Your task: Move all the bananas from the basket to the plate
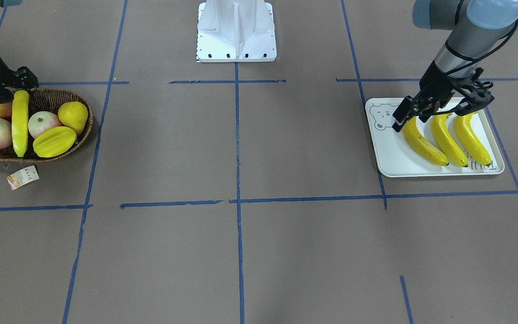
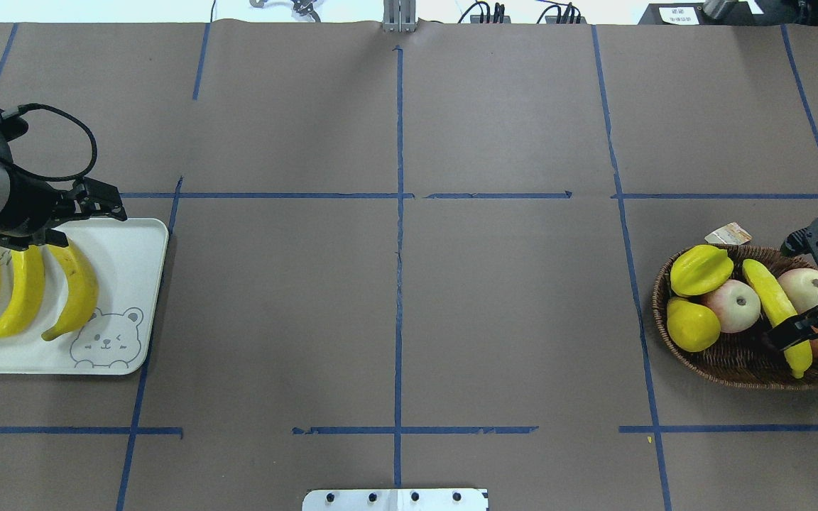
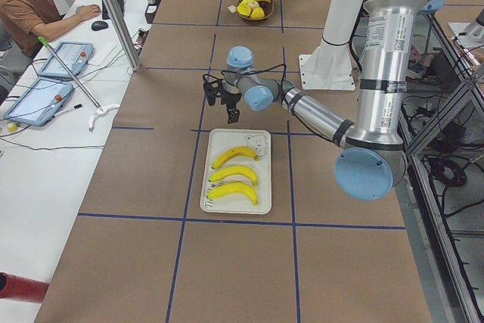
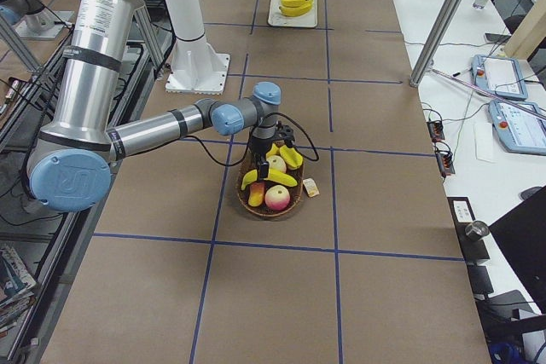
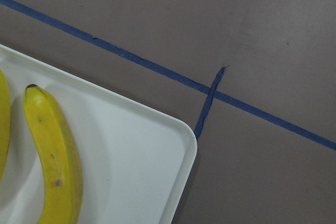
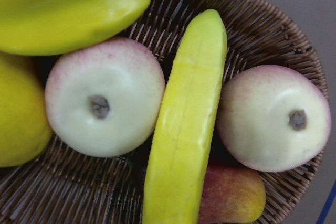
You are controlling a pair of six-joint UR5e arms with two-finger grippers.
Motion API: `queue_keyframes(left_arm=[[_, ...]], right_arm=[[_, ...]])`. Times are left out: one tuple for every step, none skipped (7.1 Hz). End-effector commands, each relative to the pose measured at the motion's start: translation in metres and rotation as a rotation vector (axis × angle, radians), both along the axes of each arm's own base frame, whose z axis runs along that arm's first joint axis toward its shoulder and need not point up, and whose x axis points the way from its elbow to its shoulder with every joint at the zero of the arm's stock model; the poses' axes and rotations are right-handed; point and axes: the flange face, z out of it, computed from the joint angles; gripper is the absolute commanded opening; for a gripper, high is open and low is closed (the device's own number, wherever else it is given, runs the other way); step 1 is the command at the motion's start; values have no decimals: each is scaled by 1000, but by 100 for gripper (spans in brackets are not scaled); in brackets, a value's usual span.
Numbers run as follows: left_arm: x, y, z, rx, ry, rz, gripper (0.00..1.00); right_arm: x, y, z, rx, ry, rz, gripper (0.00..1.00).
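1. While three bananas (image 1: 448, 139) lie side by side on the plate (image 1: 389, 155) in the front-facing view, the fourth banana (image 1: 20, 123) is in the basket (image 1: 86, 130), propped across the other fruit. The left gripper (image 1: 439, 108) hangs just above the stem ends on the plate, fingers spread wide and holding nothing. The right gripper (image 1: 18, 81) sits at the far end of the basket banana.
2. From overhead, a dark finger of the right gripper lies against that banana near one end. The fingers have not closed on it. The banana rides on top of the apples (image 2: 733, 305), so it is open to a reach from above.
3. Both end views show the grippers too small to judge. The left-end view shows the parallel row leaving a bare strip by the bear drawing (image 3: 257, 141), probably room for one more.
4. On the left wrist camera, only a plate corner and part of the row show below; no fingers are in frame.
5. On the right wrist camera, the banana runs through the centre between two apples, which suggests the gripper is lined up over it. The fingers are out of frame.
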Motion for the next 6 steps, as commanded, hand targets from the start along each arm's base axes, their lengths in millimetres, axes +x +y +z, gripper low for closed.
queue_keyframes(left_arm=[[2, 0, 0, 1, -1, 2, 100], [2, 0, -1, 3, -1, 1, 100], [2, 0, -2, 4, 0, 1, 100], [2, 0, -2, 4, 0, 1, 100], [2, 0, -1, 3, -1, 1, 100], [2, 0, -2, 4, 0, 1, 100]], right_arm=[[-13, -3, 19, -23, 20, -20, 99], [-16, -4, 19, -20, 20, -25, 92], [-14, -4, 17, -20, 15, -25, 39], [-14, -3, 11, -14, 2, -32, 3], [-10, -2, -2, 0, -13, -35, 0], [6, -5, -14, 4, -37, 0, 0]])
